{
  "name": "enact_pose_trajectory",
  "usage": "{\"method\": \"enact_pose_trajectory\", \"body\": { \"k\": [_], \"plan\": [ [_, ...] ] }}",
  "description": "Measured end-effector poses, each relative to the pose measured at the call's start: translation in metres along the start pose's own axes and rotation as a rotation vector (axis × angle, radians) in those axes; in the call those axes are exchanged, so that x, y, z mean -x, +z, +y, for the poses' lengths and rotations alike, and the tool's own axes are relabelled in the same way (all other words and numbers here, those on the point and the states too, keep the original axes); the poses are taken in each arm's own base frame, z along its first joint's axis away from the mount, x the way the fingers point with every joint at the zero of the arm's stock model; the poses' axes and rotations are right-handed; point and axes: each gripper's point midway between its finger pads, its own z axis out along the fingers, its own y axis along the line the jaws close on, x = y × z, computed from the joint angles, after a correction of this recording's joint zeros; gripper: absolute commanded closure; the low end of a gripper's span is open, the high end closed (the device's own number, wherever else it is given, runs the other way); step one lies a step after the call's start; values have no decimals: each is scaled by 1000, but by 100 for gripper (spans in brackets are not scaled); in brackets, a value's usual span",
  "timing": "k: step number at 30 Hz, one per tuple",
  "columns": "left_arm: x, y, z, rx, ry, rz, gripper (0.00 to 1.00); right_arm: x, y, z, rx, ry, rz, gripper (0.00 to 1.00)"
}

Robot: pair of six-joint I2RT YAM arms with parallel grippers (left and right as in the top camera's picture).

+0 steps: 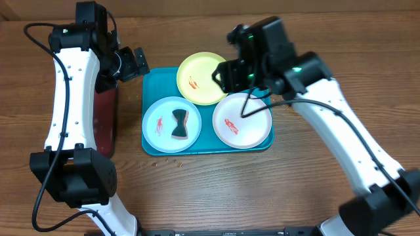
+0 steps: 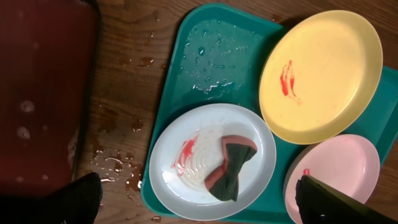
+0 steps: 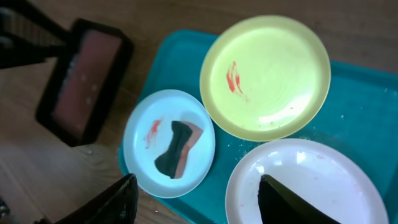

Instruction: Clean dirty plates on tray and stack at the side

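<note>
The turquoise tray (image 1: 156, 82) holds three dirty plates. A yellow-green plate (image 1: 197, 77) with a red smear lies at its far side. Near left lies a light blue plate (image 1: 161, 124), smeared red, with a twisted green and pink sponge (image 1: 179, 124) on it. A white plate (image 1: 241, 123) with a red smear lies near right. My left gripper (image 1: 138, 63) hovers open by the tray's far left corner, its fingers (image 2: 81, 199) wide apart above the table. My right gripper (image 1: 223, 75) hangs open over the yellow-green plate's right edge, holding nothing; one finger (image 3: 298, 202) is above the white plate (image 3: 323, 168).
A dark red, black-rimmed tray (image 1: 105, 118) lies left of the turquoise tray. Water drops lie on the turquoise tray's bare corner (image 2: 208, 62) and on the wooden table (image 2: 124, 168) between the two trays.
</note>
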Motion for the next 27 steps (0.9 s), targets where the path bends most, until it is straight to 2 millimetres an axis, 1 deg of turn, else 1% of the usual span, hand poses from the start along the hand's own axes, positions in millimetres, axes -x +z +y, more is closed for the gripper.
{"method": "enact_pose_trajectory", "body": {
  "k": [3, 6, 8, 11, 13, 14, 15, 17, 18, 20, 27],
  "plan": [
    [-1, 0, 0, 1, -1, 5, 0, -13, 35, -8, -32, 37, 69, 38],
    [-1, 0, 0, 1, -1, 6, 0, -31, 70, -17, -64, 65, 150, 39],
    [-1, 0, 0, 1, -1, 6, 0, -42, 88, -18, -75, 65, 187, 39],
    [-2, 0, 0, 1, -1, 7, 0, -53, 110, -12, -84, 50, 218, 40],
    [-2, 0, 0, -1, -1, 8, 0, -61, 124, -9, -103, 46, 231, 48],
    [-2, 0, 0, -1, -1, 8, 0, -65, 130, -9, -115, 49, 240, 55],
    [-2, 0, 0, -1, -1, 8, 0, -72, 140, -8, -129, 56, 254, 62],
    [-2, 0, 0, -1, -1, 9, 0, -77, 147, -10, -140, 56, 267, 63],
    [-3, 0, 0, 0, -2, 11, 0, -84, 154, -13, -155, 71, 284, 63],
    [-3, 0, 0, 0, -2, 11, 2, -89, 161, -18, -171, 81, 297, 63],
    [-4, 0, 1, 2, -3, 18, 3, -100, 175, -25, -201, 114, 324, 63]
  ]
}}
